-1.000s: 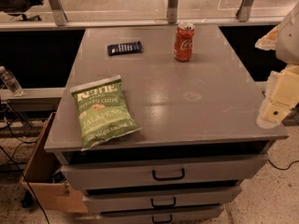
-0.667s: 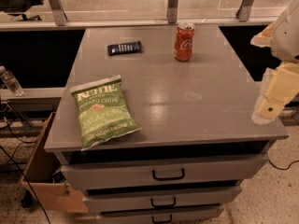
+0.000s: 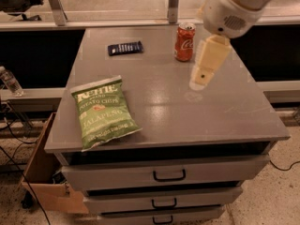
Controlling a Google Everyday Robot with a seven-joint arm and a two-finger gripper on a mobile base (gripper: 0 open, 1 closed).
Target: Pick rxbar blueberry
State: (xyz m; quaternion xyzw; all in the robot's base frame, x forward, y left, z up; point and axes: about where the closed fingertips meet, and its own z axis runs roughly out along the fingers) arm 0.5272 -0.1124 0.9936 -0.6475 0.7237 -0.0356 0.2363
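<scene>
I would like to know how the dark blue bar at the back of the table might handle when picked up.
The rxbar blueberry lies flat and thin on the table, so it is probably light and hard to get under. Its wrapper seems smooth, so it may slide if nudged. The tool hangs beside the Coca-Cola can, away from the bar.

White arm (image 3: 234, 8); cream end effector (image 3: 198, 81) over tabletop (image 3: 225, 116)
</scene>
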